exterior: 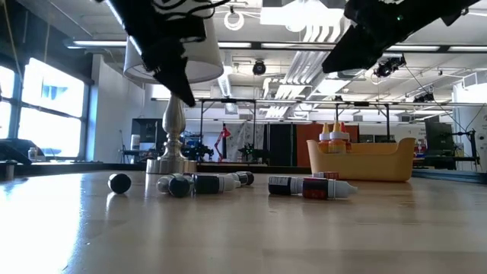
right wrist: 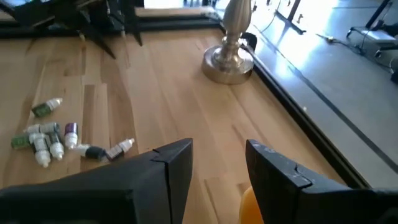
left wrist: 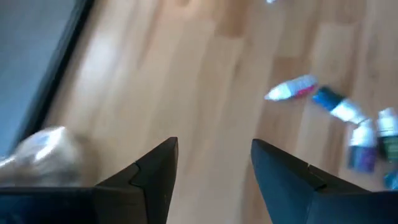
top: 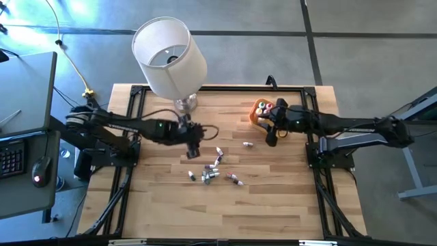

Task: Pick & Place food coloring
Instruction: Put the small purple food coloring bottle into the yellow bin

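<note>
tiny plastic bottles (top: 211,174), wooden slat table (top: 273,198)

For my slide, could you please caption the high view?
Both open tools hover, the left above scattered food coloring bottles, the right near an orange bowl.

White-shaded table lamp (top: 169,56), wooden table (top: 164,205), orange bowl (exterior: 361,159), keyboard (top: 11,156), mouse (top: 40,171)
</note>
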### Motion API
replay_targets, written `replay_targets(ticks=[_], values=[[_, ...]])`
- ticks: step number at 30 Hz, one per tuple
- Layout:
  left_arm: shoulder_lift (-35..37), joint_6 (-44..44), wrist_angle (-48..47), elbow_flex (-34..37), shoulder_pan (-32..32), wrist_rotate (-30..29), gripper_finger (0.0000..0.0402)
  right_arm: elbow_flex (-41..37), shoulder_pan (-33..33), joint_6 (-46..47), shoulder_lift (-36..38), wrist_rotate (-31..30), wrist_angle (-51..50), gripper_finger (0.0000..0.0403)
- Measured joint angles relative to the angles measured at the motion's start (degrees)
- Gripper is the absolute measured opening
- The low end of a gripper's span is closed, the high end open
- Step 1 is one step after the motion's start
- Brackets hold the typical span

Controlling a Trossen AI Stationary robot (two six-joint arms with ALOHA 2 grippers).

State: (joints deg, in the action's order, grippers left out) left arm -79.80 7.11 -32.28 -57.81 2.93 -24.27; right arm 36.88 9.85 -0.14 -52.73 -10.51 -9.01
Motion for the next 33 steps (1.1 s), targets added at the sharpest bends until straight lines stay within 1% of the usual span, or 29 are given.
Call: replay_targets(ticks=[2,4,8,12,17,21,33], values=[[0.80,0.11,3.72,4.55,0.78,0.14,0.0197,0.00,0.00,-0.15,-1.00,-0.02,0.12,0.0142],[0.84,0.73,8.51,7.38,1.68,0.02,0.0197,-0.01,0.00,0.04,-1.35,-0.03,-0.14,0.0142],[1.38,0.62,14.46,10.09,2.11,-0.15,0.0197,-0.06,0.00,0.09,-2.18,-0.02,-0.18,0.0142],[1.36,-0.86,18.79,10.40,2.00,0.01,0.0197,-0.06,0.01,0.09,-2.59,-0.02,-0.19,0.0142],[1.38,-4.77,23.48,10.39,2.00,2.07,0.0197,-0.04,0.00,0.09,-2.66,-0.02,0.34,0.0142],[1.38,-5.33,24.97,10.39,2.00,4.32,0.0197,-0.04,0.00,0.09,-2.63,-0.02,0.32,0.0142],[1.36,-5.33,26.98,10.37,1.96,4.23,0.0197,-0.04,0.02,0.11,-2.62,-0.02,0.32,0.0142]])
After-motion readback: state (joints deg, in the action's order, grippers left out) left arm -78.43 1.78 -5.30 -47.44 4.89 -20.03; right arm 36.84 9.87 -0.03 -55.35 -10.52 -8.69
